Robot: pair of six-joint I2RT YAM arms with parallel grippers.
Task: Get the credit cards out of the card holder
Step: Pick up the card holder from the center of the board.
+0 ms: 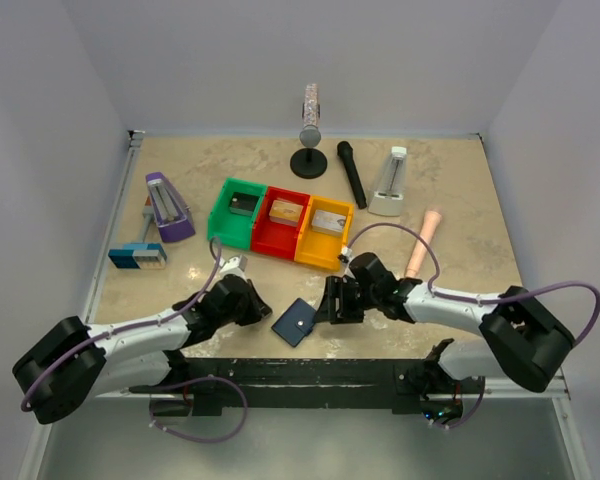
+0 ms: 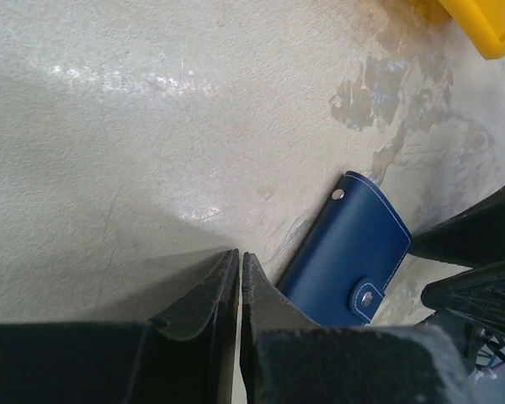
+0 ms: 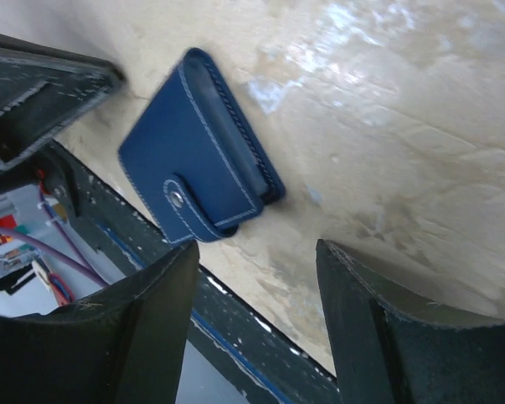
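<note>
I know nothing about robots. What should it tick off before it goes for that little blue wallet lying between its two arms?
1. Both wrist cameras see the small navy stitched card holder: ok.
2. Its snap strap undone: not ok, it is fastened.
3. The right gripper open, ready to grasp: ok.
4. The left gripper open: not ok, its fingers are pressed together.
5. The credit cards inside: cannot tell, the holder is closed.
</note>
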